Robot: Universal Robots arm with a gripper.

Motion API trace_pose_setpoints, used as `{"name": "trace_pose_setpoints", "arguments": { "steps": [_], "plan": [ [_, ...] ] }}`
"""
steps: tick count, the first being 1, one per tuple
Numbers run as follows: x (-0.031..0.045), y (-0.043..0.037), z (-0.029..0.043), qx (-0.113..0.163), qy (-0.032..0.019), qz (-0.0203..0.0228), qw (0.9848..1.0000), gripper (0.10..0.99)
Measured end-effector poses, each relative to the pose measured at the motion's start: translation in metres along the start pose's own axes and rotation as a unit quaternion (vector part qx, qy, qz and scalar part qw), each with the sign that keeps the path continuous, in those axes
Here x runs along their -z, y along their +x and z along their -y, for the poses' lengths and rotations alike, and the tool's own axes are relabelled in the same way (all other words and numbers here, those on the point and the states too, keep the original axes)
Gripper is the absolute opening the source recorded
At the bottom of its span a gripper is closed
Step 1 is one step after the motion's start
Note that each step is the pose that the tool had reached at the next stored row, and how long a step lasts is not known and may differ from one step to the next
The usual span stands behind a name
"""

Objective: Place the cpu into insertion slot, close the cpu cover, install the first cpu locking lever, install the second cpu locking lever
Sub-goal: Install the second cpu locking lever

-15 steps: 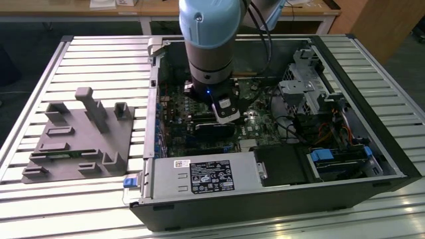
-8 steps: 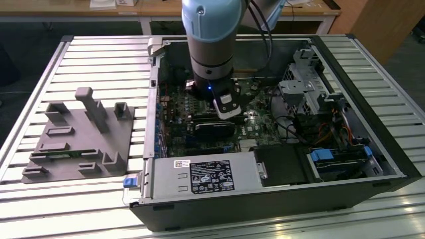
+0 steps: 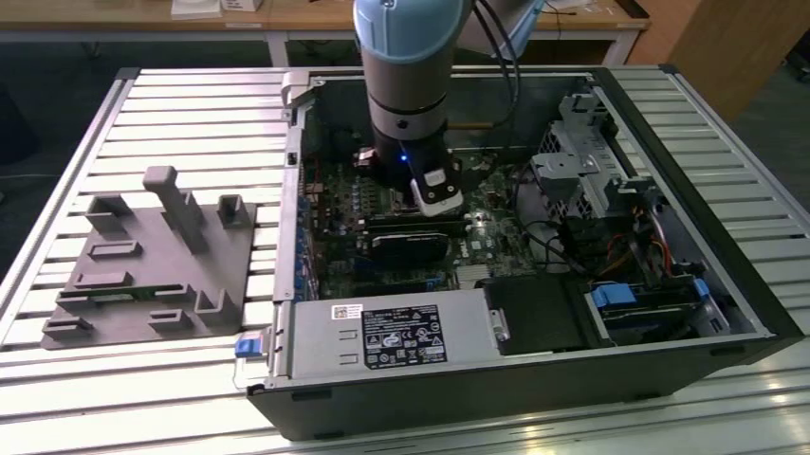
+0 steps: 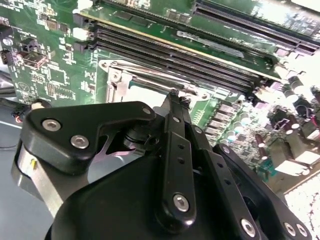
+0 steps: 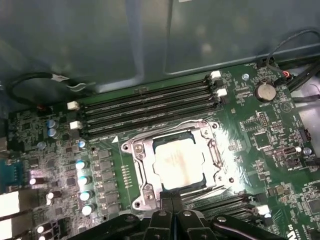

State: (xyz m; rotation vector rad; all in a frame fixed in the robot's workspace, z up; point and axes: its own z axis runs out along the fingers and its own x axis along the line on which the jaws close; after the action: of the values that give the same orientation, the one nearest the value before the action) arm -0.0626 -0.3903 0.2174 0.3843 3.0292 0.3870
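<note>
The black gripper (image 5: 172, 200) hung with jaws clenched together, empty, at the edge of the thin silver-grey metal cpu cover (image 5: 136, 150) framing the pale square cpu (image 5: 176, 165).

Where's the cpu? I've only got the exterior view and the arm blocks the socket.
Observer: In the first wrist view the cpu lies flat in the socket, pale top up.
Operator: Cover?
Observer: The cpu cover lies down flat, framing the chip.
Operator: Hand?
Observer: The hand is at the socket's near edge, fingertips together, with nothing visible between them.
</note>
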Motion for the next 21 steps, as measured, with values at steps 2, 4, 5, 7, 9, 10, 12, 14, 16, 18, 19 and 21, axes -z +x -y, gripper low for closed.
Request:
{"name": "trace_pose_setpoints", "arguments": {
  "steps": [2,4,5,7,9,10,12,14,16,18,19,21],
  "plan": [
    [-0.0016,-0.0014,-0.0046,0.000,0.0036,0.0009,1.0000,0.106],
    [-0.0034,-0.0026,-0.0099,0.001,0.0069,0.0017,1.0000,0.106],
    [-0.0044,-0.0033,-0.0127,0.001,0.0087,0.0021,1.0000,0.106],
    [-0.0060,-0.0046,-0.0178,0.001,0.0127,0.0031,0.9999,0.106],
    [-0.0077,-0.0059,-0.0229,0.002,0.0171,0.0042,0.9998,0.106],
    [-0.0085,-0.0065,-0.0254,0.002,0.0196,0.0048,0.9998,0.106],
    [-0.0100,-0.0078,-0.0303,0.002,0.0251,0.0061,0.9997,0.106],
    [-0.0113,-0.0093,-0.0346,0.003,0.0318,0.0078,0.9995,0.106],
    [-0.0125,-0.0104,-0.0385,0.004,0.0388,0.0096,0.9992,0.106],
    [-0.0135,-0.0107,-0.0417,0.005,0.0472,0.0115,0.9988,0.106],
    [-0.0138,-0.0106,-0.0427,0.005,0.0510,0.0125,0.9986,0.106],
    [-0.0139,-0.0105,-0.0430,0.005,0.0525,0.0128,0.9985,0.106]
  ]
}}
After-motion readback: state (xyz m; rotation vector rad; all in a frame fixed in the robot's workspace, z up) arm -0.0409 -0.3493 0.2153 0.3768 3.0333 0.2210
